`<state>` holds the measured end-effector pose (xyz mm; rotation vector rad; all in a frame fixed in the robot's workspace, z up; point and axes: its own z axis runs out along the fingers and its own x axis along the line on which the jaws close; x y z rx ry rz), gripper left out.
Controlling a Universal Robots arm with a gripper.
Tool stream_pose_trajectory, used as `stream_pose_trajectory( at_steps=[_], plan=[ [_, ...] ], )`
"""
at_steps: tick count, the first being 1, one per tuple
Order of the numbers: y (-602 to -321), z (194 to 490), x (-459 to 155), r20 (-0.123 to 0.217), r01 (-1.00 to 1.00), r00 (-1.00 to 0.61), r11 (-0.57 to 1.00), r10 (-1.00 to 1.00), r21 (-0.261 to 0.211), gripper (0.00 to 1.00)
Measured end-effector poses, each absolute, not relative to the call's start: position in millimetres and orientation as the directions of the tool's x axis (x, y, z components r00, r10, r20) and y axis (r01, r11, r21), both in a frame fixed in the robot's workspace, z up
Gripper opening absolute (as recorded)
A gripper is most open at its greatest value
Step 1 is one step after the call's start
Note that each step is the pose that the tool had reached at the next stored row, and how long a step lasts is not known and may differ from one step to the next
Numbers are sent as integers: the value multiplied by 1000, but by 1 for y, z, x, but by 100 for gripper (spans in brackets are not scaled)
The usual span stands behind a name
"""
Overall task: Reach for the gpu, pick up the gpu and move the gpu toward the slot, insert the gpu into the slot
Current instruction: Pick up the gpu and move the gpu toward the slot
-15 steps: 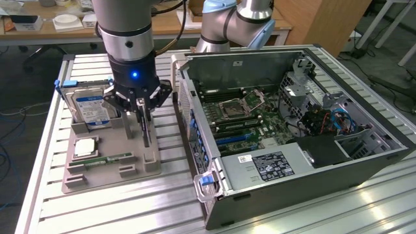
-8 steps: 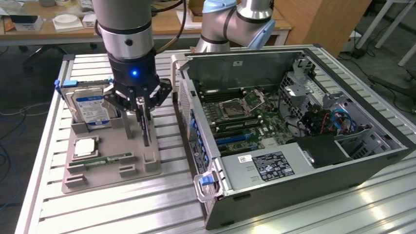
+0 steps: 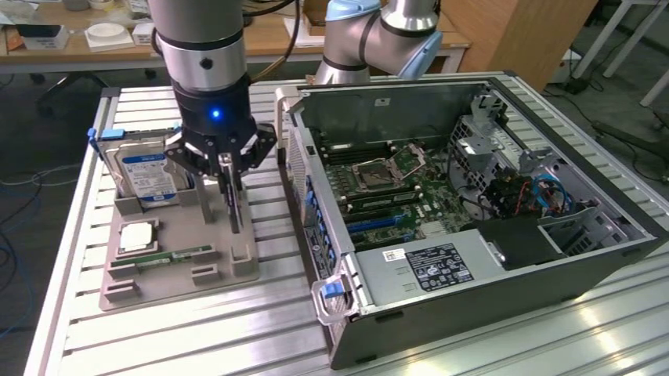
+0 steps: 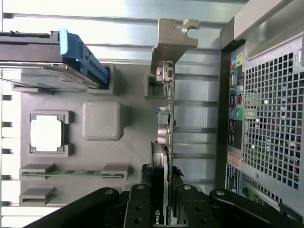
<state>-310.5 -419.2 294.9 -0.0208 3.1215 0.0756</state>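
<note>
Here, a slatted metal table (image 3: 585,333) in a workshop carries an open computer case (image 3: 471,313). The gripper (image 3: 228,180) clamps the gpu (image 3: 235,213), which stands on edge, bracket end far.

The ribbed silver aluminium table (image 3: 209,337) looks smooth and reflective. The grey moulded plastic tray (image 4: 133,156) is matt, faintly grainy. The thin gpu (image 4: 165,126) pairs dark circuit board with a pale satin metal bracket; the black gripper (image 4: 163,192) looks matt.

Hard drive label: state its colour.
The hard drive label is blue and white, best seen in the exterior view.
</note>
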Motion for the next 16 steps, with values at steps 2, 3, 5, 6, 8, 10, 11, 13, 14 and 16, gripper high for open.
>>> stream_pose_trajectory(
  at_steps=[2, 3, 5, 6, 8, 10, 11, 13, 14, 16],
  plan=[
    [-419, 296, -310, -19, -14, -1000, 999, -13, 49, 26],
    [-419, 297, -310, -19, -14, -1000, 999, -13, 49, 26],
    [-419, 298, -310, -19, -14, -1000, 999, -13, 49, 26],
    [-419, 299, -310, -19, -14, -1000, 999, -13, 49, 26],
    [-419, 300, -310, -19, -14, -1000, 999, -13, 50, 26],
    [-419, 301, -310, -20, -14, -1000, 999, -13, 50, 26],
    [-419, 302, -310, -19, -14, -1000, 999, -13, 50, 26],
    [-419, 302, -310, -20, -14, -1000, 999, -13, 50, 26],
    [-419, 303, -310, -20, -14, -1000, 999, -13, 50, 26],
    [-419, 304, -310, -19, -14, -1000, 999, -13, 50, 26]
  ],
)
